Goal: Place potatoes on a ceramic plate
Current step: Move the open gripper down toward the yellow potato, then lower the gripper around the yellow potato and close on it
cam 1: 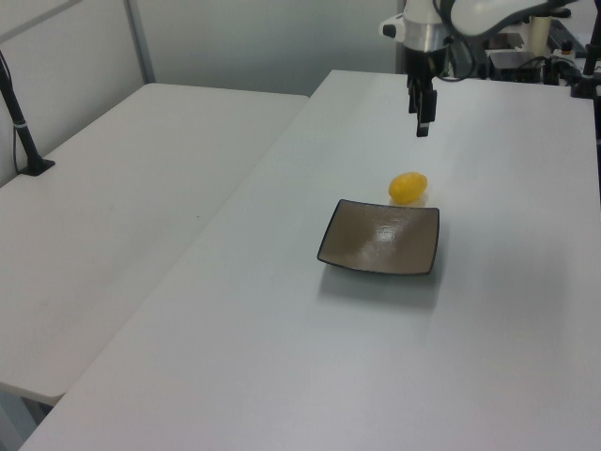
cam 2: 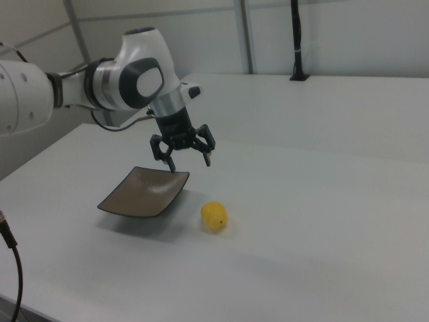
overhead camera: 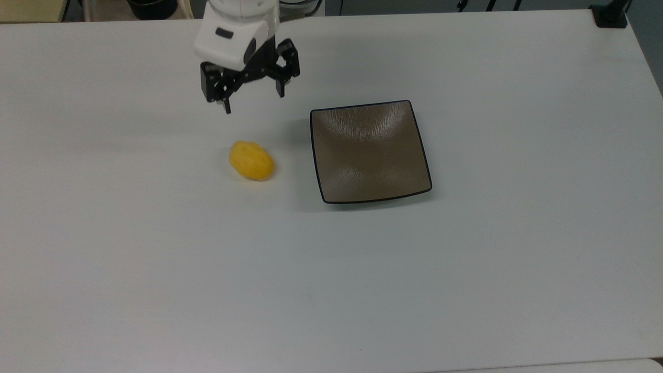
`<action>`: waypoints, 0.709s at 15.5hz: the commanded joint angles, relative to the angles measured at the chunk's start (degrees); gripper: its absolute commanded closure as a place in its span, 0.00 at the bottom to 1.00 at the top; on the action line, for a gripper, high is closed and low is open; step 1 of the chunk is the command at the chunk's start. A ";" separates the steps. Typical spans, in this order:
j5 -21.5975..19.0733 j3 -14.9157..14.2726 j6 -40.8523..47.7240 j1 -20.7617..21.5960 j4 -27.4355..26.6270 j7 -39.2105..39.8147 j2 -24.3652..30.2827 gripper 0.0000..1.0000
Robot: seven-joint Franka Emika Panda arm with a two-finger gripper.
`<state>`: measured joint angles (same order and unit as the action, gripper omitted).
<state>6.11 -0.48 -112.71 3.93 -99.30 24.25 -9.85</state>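
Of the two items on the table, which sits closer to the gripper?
The yellow lumpy potato: it lies just below the open gripper in the top view, while the square brown-grey ceramic plate sits farther off.

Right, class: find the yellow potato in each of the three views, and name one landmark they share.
Top view: potato left of centre, left of the plate.
Left view: potato just beyond the plate's far edge.
Right view: potato right of the plate.
Shared landmark: the plate.
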 commanded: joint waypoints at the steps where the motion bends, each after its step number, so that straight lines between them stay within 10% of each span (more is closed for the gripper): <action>1: 4.17 -0.31 -4.45 0.29 -1.33 2.81 -2.44 0.00; 11: 12.44 0.13 -13.07 0.38 -4.68 6.24 -10.01 0.00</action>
<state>17.58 -0.33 -124.47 3.99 -103.13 29.09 -19.21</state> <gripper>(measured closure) 0.000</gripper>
